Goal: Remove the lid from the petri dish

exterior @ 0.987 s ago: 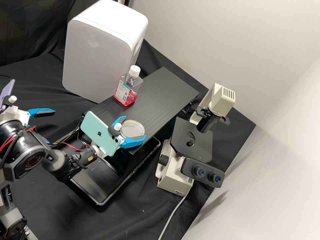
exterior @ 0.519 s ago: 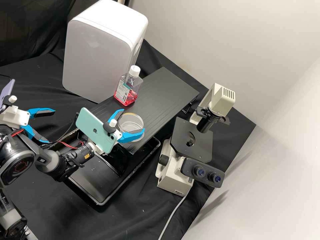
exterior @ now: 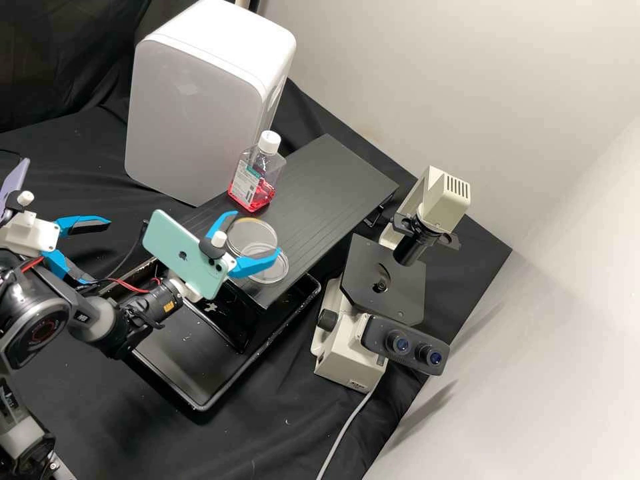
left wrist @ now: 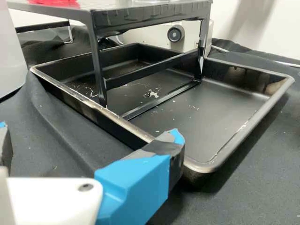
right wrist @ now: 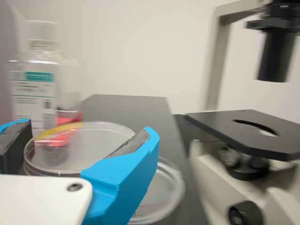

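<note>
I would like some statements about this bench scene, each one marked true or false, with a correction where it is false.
1. The right gripper holds the lid apart from the dish base. True.
2. The dish base sits inside the black tray. False: it rests on the raised black platform that stands over the tray.
3. The bottle on the platform has a white cap and red liquid. True.
4. The left gripper is shut on the bottle. False: it is open and holds nothing, near the tray, far from the bottle.
5. The microscope stands on the platform. False: it stands on the bench beside the platform.
</note>
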Controlling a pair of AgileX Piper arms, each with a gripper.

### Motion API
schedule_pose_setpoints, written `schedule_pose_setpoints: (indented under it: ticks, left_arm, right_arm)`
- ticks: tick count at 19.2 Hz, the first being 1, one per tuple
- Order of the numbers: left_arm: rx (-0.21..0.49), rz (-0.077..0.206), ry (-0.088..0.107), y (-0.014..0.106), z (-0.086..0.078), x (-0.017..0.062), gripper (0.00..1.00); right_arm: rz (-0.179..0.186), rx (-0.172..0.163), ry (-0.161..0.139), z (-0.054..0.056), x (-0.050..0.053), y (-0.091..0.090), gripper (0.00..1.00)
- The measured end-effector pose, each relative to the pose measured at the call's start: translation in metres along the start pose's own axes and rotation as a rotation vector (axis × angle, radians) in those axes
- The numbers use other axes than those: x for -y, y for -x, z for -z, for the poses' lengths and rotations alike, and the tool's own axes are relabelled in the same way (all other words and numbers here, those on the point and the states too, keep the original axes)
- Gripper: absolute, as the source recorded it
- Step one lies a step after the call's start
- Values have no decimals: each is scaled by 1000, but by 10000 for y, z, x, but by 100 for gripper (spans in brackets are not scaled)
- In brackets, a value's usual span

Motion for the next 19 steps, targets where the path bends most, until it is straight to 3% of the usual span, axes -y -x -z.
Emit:
schedule_pose_setpoints:
  ticks: [2,8,19]
  left_arm:
    - [0,0,0,0,0,0,100]
    - [0,0,0,0,0,0,100]
    - [0,0,0,0,0,0,100]
  right_arm:
    - [27,-27,2,68,67,5,0]
    - [62,-63,9,159,156,17,0]
    - [69,-56,21,143,180,11,0]
